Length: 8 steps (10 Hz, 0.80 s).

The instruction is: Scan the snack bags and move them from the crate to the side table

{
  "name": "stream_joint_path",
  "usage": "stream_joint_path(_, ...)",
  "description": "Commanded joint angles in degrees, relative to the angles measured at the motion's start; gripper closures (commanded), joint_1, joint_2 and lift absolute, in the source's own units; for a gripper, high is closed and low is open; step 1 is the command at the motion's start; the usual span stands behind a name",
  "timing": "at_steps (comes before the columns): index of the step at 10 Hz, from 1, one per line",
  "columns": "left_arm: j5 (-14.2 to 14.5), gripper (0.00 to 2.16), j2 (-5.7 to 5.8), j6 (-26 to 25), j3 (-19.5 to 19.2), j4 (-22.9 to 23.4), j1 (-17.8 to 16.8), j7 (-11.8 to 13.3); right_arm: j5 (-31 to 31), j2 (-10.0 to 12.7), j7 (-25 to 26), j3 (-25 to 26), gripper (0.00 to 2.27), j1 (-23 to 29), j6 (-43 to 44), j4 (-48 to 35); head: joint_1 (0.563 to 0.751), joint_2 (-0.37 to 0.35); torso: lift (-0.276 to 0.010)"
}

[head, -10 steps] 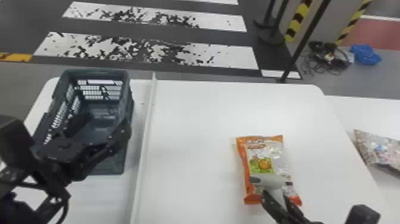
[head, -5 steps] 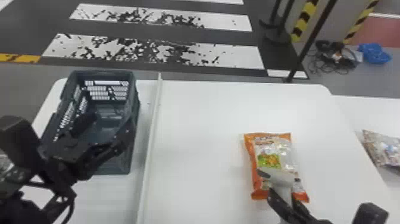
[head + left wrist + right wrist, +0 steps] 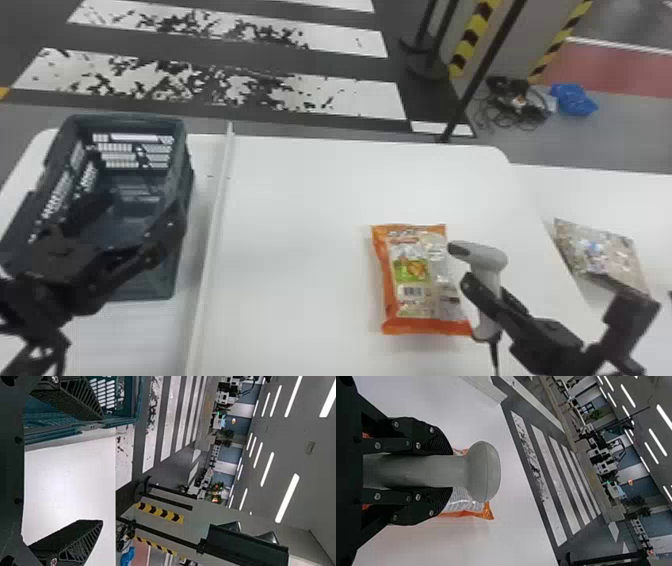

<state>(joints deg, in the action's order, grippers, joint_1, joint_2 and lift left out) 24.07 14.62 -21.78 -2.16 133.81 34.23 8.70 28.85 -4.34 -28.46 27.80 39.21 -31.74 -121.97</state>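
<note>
Divider (image 3: pixel 210 250) between crate (image 3: pixel 125 119) and snack bag (image 3: pixel 412 270), poles (image 3: pixel 480 70) beyond

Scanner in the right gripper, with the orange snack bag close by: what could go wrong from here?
The scanner has its nose level with the upper part of the orange snack bag, while the barcode lies lower down, so a read might miss.
The handle's foot overlaps the bag's lower corner in the head view; a low sweep by the right gripper could nudge the bag.
The cable hanging from the handle might snag.
</note>
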Motion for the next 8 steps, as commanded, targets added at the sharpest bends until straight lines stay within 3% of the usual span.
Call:
stream_joint_path(1,-0.42,0.07,-0.20,-0.68,0.22,0.93,0.22,0.00,-2.22,-3.13,0.33,1.03,2.24,-5.90,1.02,6.84,0.695,-0.238,-0.087)
stream_joint_path(2,-0.86,0.07,-0.20,-1.56,0.31,1.28,0.57,-0.09,-3.19,-6.47,0.33,1.20,2.24,-10.82,1.37,13.52,0.695,-0.274,-0.087)
stream_joint_path(4,-2.09,0.07,-0.12,-2.79,1.81,1.28,0.48,-0.18,-3.45,-11.30,0.07,1.91,2.24,-14.42,5.06,23.18,0.695,-0.343,-0.087)
stream_joint_path(6,-2.88,0.07,-0.12,-2.97,2.51,1.28,0.84,-0.18,-4.59,-14.73,-0.46,2.79,2.24,-17.50,5.94,30.22,0.695,-0.350,-0.087)
stream_joint_path(8,-3.06,0.07,-0.20,-2.79,2.33,1.55,1.45,-0.18,-6.26,-16.66,-1.42,1.47,2.24,-19.96,6.12,35.31,0.695,-0.350,-0.087)
